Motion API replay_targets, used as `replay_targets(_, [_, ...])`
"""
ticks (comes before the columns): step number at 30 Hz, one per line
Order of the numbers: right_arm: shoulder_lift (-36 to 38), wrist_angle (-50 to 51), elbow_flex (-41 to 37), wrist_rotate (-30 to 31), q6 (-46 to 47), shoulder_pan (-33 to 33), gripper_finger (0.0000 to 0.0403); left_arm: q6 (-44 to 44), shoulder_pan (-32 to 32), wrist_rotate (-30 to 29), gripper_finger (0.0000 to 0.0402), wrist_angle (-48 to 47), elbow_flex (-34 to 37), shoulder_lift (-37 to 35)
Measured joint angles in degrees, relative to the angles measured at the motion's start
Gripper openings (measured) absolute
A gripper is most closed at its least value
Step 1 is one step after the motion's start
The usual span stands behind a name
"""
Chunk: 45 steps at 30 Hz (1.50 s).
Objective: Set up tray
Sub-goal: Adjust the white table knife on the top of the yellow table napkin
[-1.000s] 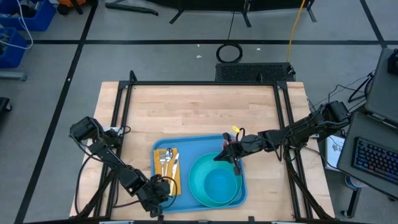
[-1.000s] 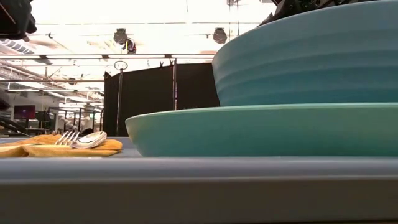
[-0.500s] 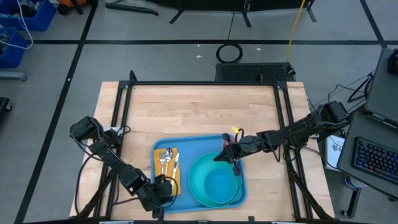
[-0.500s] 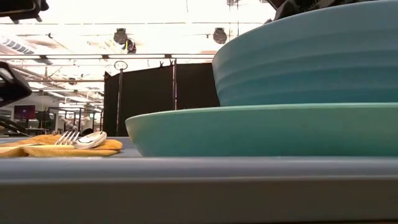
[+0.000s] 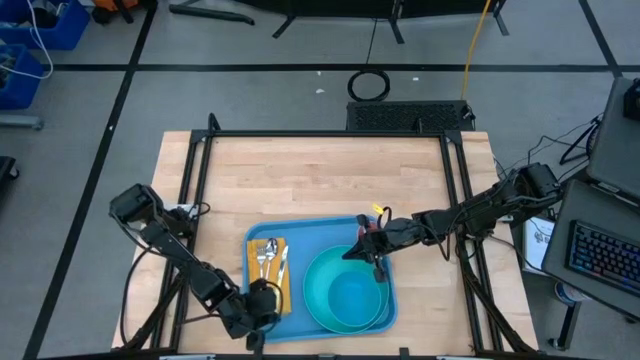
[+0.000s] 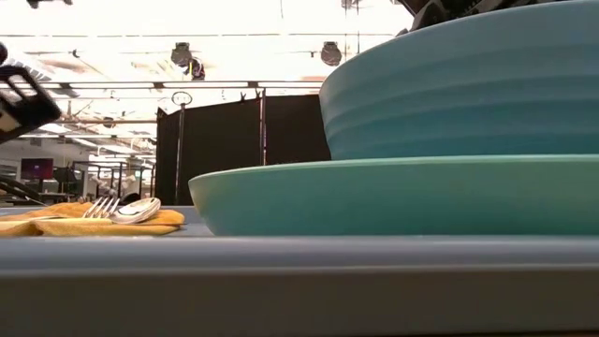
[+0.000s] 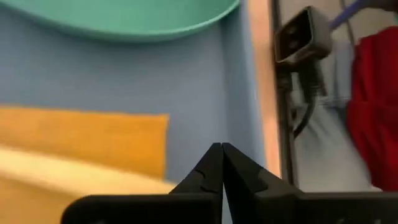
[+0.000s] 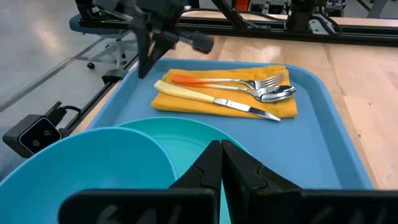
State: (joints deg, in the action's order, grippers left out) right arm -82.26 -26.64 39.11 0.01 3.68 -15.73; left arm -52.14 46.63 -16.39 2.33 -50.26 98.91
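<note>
High view: blue tray (image 5: 322,250) on the near half of the wooden surface (image 5: 320,175). On it, a yellow napkin (image 5: 268,268) with cutlery at the left end, and a turquoise plate (image 5: 378,312) carrying a bowl (image 5: 345,295) to the right. Left tool (image 5: 262,300) hangs at the tray's near-left corner. Right tool (image 5: 376,250) sits over the bowl's far rim.

Low view: tray rim (image 6: 281,281) in the foreground, plate (image 6: 393,192) and bowl (image 6: 468,84) stacked, napkin (image 6: 84,223) with a fork and spoon at left.

Left wrist view: the 2 fingers (image 7: 211,171) clenched, nothing between them, above tray floor (image 7: 186,81) beside the napkin (image 7: 81,134).

Right wrist view: fingers (image 8: 214,158) clenched, empty, above the bowl (image 8: 87,165); fork, spoon and knife lie on the napkin (image 8: 186,98).
</note>
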Motion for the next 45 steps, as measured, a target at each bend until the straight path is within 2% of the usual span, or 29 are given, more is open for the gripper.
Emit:
replay_targets(4, [0.00, -0.07, 0.00, -0.02, -0.02, 0.00, 0.0000, -1.43, -0.29, -3.73, 0.0005, -3.18, 0.08, -2.36])
replay_targets(7, [0.00, -0.10, 0.00, -0.02, -0.02, 0.00, 0.0000, 1.94, -1.21, -1.78, 0.0003, -6.82, 0.02, -3.61])
replay_targets(10, [0.00, -0.10, 0.00, -0.04, -0.02, 0.00, 0.0000, -6.17, -3.30, -1.49, 0.0009, -11.38, 0.15, -5.21])
replay_targets(15, [0.00, 0.23, 0.00, -0.13, -1.69, 0.00, 0.0000, -22.29, -7.72, -0.06, 0.0055, -14.67, 0.12, -6.75])
replay_targets(17, [0.00, 0.27, 0.00, -0.15, -3.09, 0.00, 0.0000, -25.57, -9.29, 1.86, 0.0078, -13.58, 0.10, -6.82])
replay_targets(21, [0.02, 1.26, 0.00, -0.24, -5.34, 0.00, 0.0000, -32.56, -12.73, 9.97, 0.0125, -13.77, 0.07, -6.10])
replay_targets(24, [0.02, 3.81, 0.00, -0.24, -6.40, -0.13, 0.0000, -35.88, -13.31, 10.29, 0.0156, -12.75, 0.05, -6.29])
replay_targets(29, [0.02, 5.15, 0.00, -0.28, -6.84, -0.13, 0.0000, -37.69, -14.12, 11.13, 0.0180, -13.46, 0.07, -6.23])
replay_targets(37, [0.04, 3.92, 0.00, -0.28, -7.73, -0.13, 0.0000, -41.58, -14.32, 14.07, 0.0182, -21.53, 0.09, -6.23])
replay_targets(45, [0.04, 3.72, 0.00, -0.30, -7.84, -0.13, 0.0000, -40.48, -14.90, 13.43, 0.0182, -21.76, 0.09, -6.23])
